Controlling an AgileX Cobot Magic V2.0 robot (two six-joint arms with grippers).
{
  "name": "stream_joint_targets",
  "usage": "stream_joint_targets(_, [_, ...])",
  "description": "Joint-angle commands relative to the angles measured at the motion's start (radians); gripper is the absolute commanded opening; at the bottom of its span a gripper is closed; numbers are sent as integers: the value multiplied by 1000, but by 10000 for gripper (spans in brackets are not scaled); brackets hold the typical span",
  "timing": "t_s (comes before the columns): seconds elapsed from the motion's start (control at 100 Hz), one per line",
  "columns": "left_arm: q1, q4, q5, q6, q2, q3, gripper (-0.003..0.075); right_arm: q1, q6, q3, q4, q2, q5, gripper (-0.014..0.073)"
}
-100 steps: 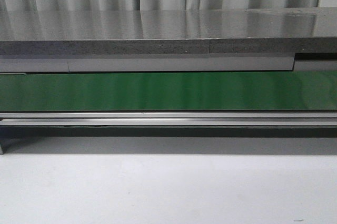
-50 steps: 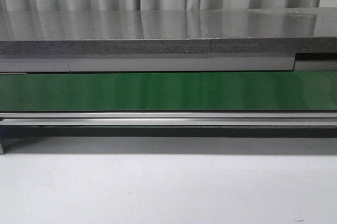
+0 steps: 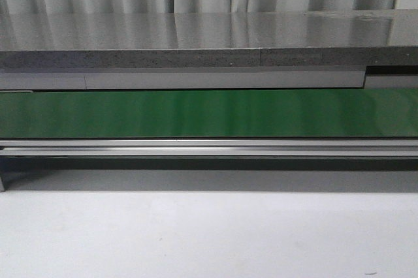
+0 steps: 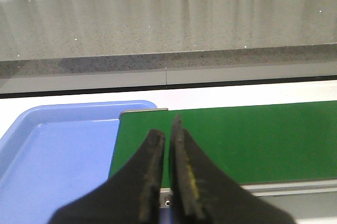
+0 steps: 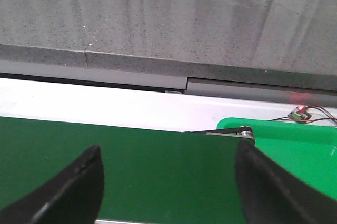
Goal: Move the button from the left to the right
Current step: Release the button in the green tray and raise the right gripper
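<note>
Your left gripper point(image 4: 167, 145): fingers nearly together, empty, over green conveyor belt point(image 4: 237, 140) end beside blue tray point(image 4: 58, 150). Your right gripper point(image 5: 168, 182): fingers wide apart, empty, over belt near green tray point(image 5: 295, 145). Button not visible in any view. Expect light, rigid, slick-capped part; pinch blocky body, avoid cap.

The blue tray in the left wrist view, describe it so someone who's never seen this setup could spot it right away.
Find the long green conveyor belt below the grey speckled stone counter. At the belt's end beside the left claw sits the blue tray, shallow, with rounded corners and a raised rim. It is the only blue thing there, and nothing shows inside it.
</note>
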Motion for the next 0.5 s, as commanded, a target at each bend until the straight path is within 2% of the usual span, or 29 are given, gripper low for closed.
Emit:
stream_joint_targets(0.0, [-7,-11,-82,-3,4,-25,5,1,-9,25,-8,-73,-92,441])
stream_joint_targets(0.25, [-7,-11,-82,-3,4,-25,5,1,-9,128,-9,-214,-82,207])
stream_joint_targets(0.49, [-7,-11,-82,-3,4,-25,5,1,-9,136,-9,-226,-66,-19])
